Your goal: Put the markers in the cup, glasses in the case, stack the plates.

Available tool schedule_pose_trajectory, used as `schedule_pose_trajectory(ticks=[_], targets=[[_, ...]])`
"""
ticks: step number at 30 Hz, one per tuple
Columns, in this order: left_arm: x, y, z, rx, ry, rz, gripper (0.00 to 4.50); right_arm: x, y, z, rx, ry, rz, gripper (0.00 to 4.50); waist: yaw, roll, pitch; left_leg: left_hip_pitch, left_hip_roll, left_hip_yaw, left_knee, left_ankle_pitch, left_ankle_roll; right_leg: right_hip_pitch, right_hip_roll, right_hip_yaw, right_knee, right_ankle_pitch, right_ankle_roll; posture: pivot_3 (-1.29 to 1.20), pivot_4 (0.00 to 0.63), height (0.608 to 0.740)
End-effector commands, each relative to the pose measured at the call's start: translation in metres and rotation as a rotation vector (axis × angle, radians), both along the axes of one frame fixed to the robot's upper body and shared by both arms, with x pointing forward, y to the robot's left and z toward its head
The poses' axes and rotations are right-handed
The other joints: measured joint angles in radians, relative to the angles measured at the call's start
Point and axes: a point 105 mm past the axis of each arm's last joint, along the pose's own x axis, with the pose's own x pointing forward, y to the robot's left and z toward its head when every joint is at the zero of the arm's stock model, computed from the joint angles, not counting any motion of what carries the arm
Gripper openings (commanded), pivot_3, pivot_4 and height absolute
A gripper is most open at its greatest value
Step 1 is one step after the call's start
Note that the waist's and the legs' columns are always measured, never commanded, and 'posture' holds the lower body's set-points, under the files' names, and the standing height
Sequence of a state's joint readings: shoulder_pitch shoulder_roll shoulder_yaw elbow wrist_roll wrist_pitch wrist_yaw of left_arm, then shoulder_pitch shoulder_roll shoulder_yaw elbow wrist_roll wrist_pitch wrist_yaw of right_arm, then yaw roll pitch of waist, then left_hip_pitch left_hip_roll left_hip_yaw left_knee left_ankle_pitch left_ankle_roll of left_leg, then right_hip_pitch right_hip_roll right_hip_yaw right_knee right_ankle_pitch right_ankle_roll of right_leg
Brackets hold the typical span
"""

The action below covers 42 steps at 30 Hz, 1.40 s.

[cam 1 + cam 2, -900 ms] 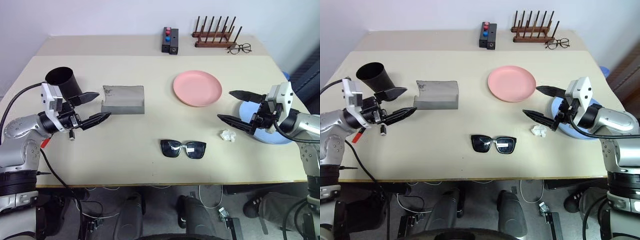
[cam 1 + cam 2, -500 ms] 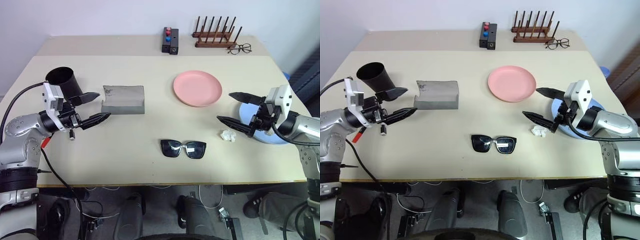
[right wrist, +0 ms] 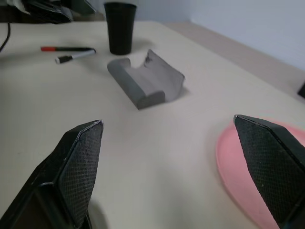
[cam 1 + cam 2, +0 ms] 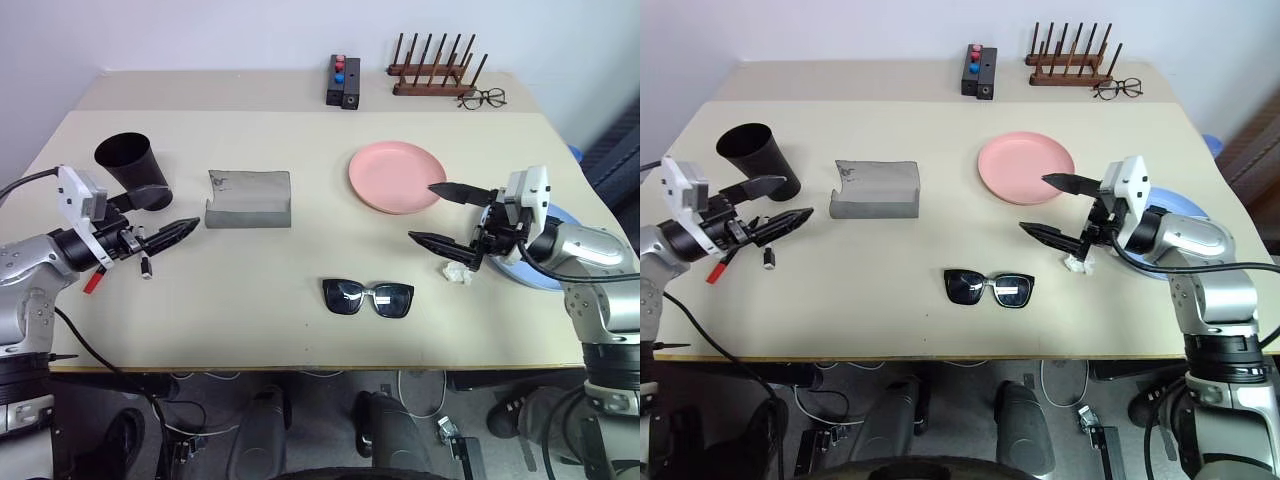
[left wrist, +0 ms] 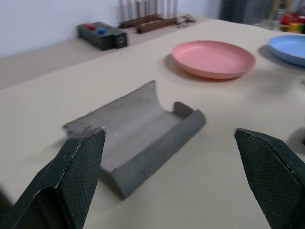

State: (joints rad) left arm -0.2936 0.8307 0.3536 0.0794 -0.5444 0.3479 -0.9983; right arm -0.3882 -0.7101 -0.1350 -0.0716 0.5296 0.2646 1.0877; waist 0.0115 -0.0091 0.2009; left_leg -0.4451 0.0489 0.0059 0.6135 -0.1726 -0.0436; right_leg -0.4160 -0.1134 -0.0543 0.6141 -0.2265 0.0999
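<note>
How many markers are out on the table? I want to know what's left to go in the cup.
2. A red marker and a dark marker with a pale end lie side by side near the cup, by the left gripper. Others may be hidden.

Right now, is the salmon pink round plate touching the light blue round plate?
Apart. In the left wrist view, bare table lies between the salmon pink round plate and the light blue round plate.

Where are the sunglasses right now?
The sunglasses lie flat near the table's front edge, centre, in front of the pink plate, untouched.
</note>
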Motion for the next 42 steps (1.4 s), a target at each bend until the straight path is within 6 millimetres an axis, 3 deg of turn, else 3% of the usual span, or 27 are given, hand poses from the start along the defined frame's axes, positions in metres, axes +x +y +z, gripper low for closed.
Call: schedule_pose_trajectory(ticks=[1,7,11,16,19,22,30,38,41,42], targets=[[-0.002,0.024,0.009,0.045,0.027,0.115,4.5,-0.001,0.014,0.014,0.012,-0.065,0.038,4.44,-0.001,0.0,0.0,0.0,0.0,0.0,0.0,0.0,0.0,0.0,0.0,0.0,0.0,0.0,0.0,0.0,0.15,0.74],[-0.004,0.071,-0.017,0.143,0.18,0.4,4.5,0.001,0.016,0.009,0.019,-0.06,0.046,4.44,-0.002,0.0,0.0,-0.001,0.0,0.001,-0.002,0.0,0.0,-0.002,0.0,0.0,0.0,0.0,0.0,0.0,0.15,0.74],[-0.009,0.086,-0.026,0.115,0.247,0.493,4.5,0.002,0.016,0.006,0.022,-0.06,0.049,4.44,0.0,0.0,0.0,-0.001,0.0,0.001,-0.001,-0.001,-0.002,-0.004,0.0,0.0,0.0,0.0,0.0,0.0,0.15,0.74],[-0.014,0.127,-0.034,0.155,0.357,0.712,4.5,0.003,0.014,0.003,0.025,-0.059,0.053,4.44,-0.001,0.0,0.0,-0.001,0.0,0.002,-0.001,-0.002,-0.003,-0.005,0.0,0.0,0.0,0.0,0.0,0.0,0.15,0.74],[-0.012,0.132,-0.031,0.159,0.389,0.725,4.5,0.001,0.014,0.002,0.025,-0.056,0.054,4.44,0.001,0.0,0.0,-0.001,0.0,0.002,-0.002,-0.002,-0.003,-0.006,0.0,0.0,0.0,0.0,0.0,0.0,0.15,0.74],[-0.014,0.138,-0.042,0.231,0.485,0.734,4.5,-0.001,0.014,0.003,0.02,-0.051,0.049,4.44,0.001,0.0,0.0,-0.001,0.0,0.002,-0.001,-0.002,-0.003,-0.007,0.0,0.0,0.0,0.0,0.0,0.0,0.15,0.74],[0.0,0.123,-0.058,0.212,0.603,0.612,4.5,-0.004,0.015,0.005,0.012,-0.041,0.028,4.44,0.0,0.0,0.0,-0.002,0.0,0.003,-0.001,0.0,-0.001,-0.005,0.0,0.001,0.002,0.0,0.0,0.0,0.15,0.74],[-0.001,0.125,-0.08,0.33,0.717,0.583,4.5,-0.005,0.013,0.008,0.002,-0.045,0.001,4.44,0.0,0.0,0.0,-0.002,0.0,0.004,-0.001,0.0,-0.001,-0.005,0.0,0.001,0.002,0.0,0.0,0.0,0.15,0.74],[-0.002,0.124,-0.085,0.343,0.743,0.575,3.71,-0.005,0.011,0.009,-0.001,-0.046,-0.01,4.5,0.0,0.001,-0.001,-0.001,0.0,0.004,-0.001,0.0,-0.001,-0.005,0.0,0.001,0.002,0.0,0.0,0.0,0.15,0.74],[-0.003,0.123,-0.086,0.338,0.751,0.566,3.2,-0.005,0.011,0.009,-0.002,-0.046,-0.011,4.5,0.0,0.001,-0.001,-0.001,0.0,0.004,-0.001,0.0,-0.001,-0.005,0.0,0.001,0.003,0.0,0.0,0.0,0.15,0.74]])
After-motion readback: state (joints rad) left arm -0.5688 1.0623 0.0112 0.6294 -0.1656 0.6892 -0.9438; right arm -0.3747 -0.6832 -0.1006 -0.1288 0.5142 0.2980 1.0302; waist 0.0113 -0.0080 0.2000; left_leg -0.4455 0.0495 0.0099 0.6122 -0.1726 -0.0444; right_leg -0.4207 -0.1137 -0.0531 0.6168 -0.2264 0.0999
